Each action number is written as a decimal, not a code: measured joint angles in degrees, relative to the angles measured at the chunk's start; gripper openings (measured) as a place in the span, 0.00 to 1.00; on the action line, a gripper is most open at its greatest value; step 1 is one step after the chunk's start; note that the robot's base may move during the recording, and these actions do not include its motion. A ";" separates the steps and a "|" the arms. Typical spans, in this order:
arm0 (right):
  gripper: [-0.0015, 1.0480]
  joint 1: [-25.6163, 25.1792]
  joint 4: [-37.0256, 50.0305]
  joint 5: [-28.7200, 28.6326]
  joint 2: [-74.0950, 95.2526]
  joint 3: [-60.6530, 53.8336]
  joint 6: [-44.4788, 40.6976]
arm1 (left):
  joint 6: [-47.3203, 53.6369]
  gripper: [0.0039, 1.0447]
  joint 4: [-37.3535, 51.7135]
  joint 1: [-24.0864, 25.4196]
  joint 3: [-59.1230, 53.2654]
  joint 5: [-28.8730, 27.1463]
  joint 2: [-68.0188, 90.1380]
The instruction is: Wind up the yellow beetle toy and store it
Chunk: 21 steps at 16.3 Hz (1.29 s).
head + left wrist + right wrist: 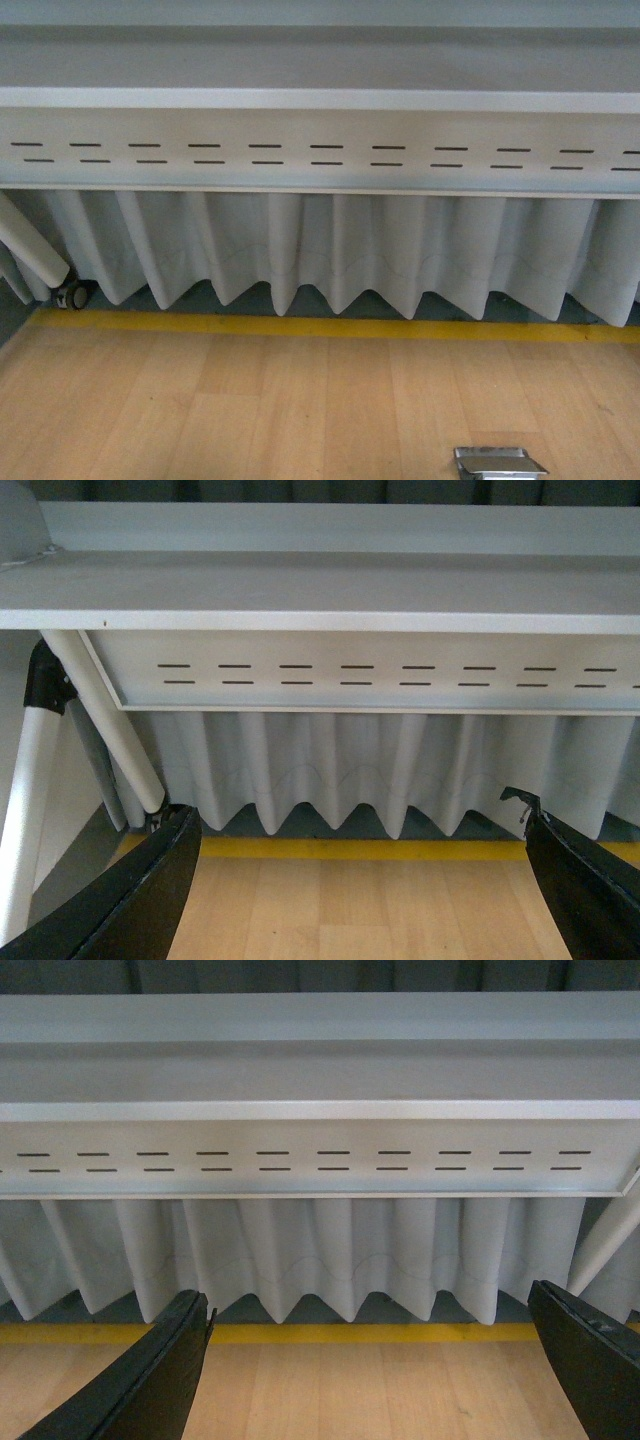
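Note:
The yellow beetle toy is out of view in all three views. In the left wrist view my left gripper [355, 820] is open, its black fingers [140, 900] spread wide over bare wooden floor [350, 910] with nothing between them. In the right wrist view my right gripper [370, 1305] is open just as wide, its black fingers [150, 1380] framing the wood. Neither arm shows clearly in the front view.
A yellow tape strip [330, 326] marks the far edge of the wooden floor [250, 410]. Behind it hang a white pleated curtain [330, 250] and a grey slotted panel [320, 150]. A white tube leg [30, 250] and a caster [72, 296] stand far left. A small metal piece [500, 463] lies at the near edge.

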 joint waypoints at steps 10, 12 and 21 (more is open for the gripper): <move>0.94 0.00 0.00 0.00 0.00 0.00 0.00 | 0.00 0.94 0.00 0.00 0.00 0.02 0.00; 0.94 0.00 0.00 0.00 0.00 -0.02 0.00 | 0.00 0.94 0.00 0.00 0.00 0.00 0.00; 0.94 0.00 -0.02 0.04 0.00 0.00 0.02 | 0.02 0.94 -0.02 0.00 0.00 0.04 0.00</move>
